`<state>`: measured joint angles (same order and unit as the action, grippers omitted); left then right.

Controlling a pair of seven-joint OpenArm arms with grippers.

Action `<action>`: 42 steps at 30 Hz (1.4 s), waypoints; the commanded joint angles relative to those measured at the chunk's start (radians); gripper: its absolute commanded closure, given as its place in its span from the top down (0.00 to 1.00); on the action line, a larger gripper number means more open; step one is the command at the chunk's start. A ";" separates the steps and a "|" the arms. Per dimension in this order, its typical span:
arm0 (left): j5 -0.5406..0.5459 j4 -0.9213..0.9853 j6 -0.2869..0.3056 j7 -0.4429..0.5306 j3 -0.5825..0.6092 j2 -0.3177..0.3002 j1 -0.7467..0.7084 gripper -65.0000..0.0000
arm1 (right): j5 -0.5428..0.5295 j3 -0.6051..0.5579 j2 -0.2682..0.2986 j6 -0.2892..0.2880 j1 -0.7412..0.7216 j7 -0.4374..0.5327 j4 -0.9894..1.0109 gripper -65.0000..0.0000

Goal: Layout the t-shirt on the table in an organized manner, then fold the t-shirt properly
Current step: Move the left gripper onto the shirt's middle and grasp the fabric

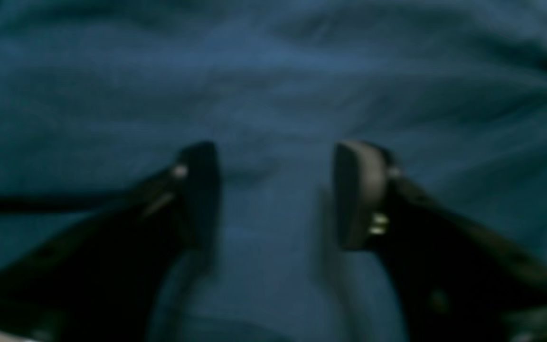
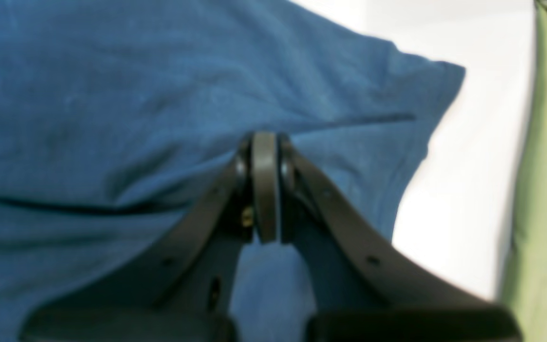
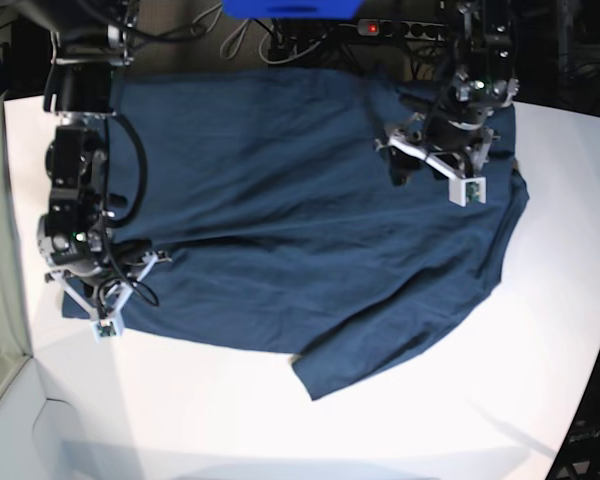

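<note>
**Shirt spread, near arm shut and empty, far arm poised over cloth**

Nearest in the base view lies bare tabletop (image 3: 310, 430), white and curved at its right edge. Onto it reaches a loose sleeve or flap (image 3: 380, 345) of the shirt (image 3: 280, 220), pointing toward the near side.

The shirt lies mostly flat and opened out, its long axis running left to right across the base view, with creases across the middle and its far edge at the tabletop's far rim.

At the shirt's near-left corner sits the right end effector (image 3: 105, 290). In its wrist view the right end effector (image 2: 265, 190) has its jaws pressed together, and a fold of shirt (image 2: 112, 95) runs beneath them; they are shut on nothing, above the cloth. White tabletop (image 2: 468, 166) shows just beyond that corner.

Farther back, on the right, the left end effector (image 3: 435, 160) hangs over the shirt's far-right part. From its own camera the left end effector (image 1: 276, 194) shows jaws apart, nothing between them, with cloth (image 1: 273, 71) filling the blurred frame directly beneath. Whether the tips touch the fabric cannot be told.

The coming move likely turns on this: the cloth is straight below the left end effector, so it is the arm to close on the far-right part, opposite the right arm's corner along the long axis.
</note>
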<state>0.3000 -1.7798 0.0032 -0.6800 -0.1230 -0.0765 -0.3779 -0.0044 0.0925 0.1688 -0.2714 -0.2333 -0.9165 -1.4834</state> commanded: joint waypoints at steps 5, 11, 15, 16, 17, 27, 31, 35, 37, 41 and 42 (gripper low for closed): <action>0.005 0.093 -0.001 0.019 0.004 -0.009 0.041 0.24 | 0.004 0.003 0.013 0.001 -0.015 0.010 0.040 0.00; 0.005 0.242 -0.007 0.021 0.001 -0.108 0.162 0.22 | 0.004 0.003 0.010 0.001 0.033 0.010 -0.001 0.00; 0.005 0.352 -0.001 0.021 -0.073 -0.165 0.273 0.22 | 0.004 0.003 0.008 0.001 0.067 0.009 -0.055 0.00; 0.005 0.377 -0.001 0.021 -0.094 -0.170 0.300 0.22 | 0.004 0.003 0.008 0.001 0.076 0.009 -0.069 0.00; 0.005 0.401 0.001 0.021 -0.119 -0.179 0.334 0.22 | 0.004 0.003 0.008 0.001 0.085 0.004 -0.084 0.00; 0.012 0.280 0.001 0.009 -0.151 -0.210 0.529 0.22 | 0.004 0.002 -0.018 0.001 0.154 0.003 -0.158 0.00; 0.012 0.100 0.001 0.006 -0.143 -0.147 0.440 0.22 | 0.004 0.002 -0.019 0.001 0.154 0.003 -0.159 0.00; 0.012 -0.048 0.001 -0.106 -0.059 -0.056 0.333 0.22 | 0.004 0.005 -0.015 0.001 0.148 0.003 -0.159 0.00; 0.011 -0.065 0.001 -0.155 0.018 -0.019 0.296 0.22 | 0.004 0.005 -0.013 0.001 0.145 0.003 -0.159 0.00; 0.006 -0.058 0.001 -0.180 0.234 0.027 0.234 0.22 | 0.004 0.006 0.002 0.001 0.137 0.003 -0.159 0.00; 0.006 -0.059 -0.002 -0.180 0.283 0.027 0.227 0.22 | 0.004 0.006 0.002 0.001 0.137 0.003 -0.159 0.00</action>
<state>0.3035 -1.8202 0.0032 -0.8795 0.1673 -0.0498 -0.1661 -0.0002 0.0959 0.1623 -0.2714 -0.0776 -0.9310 -1.6253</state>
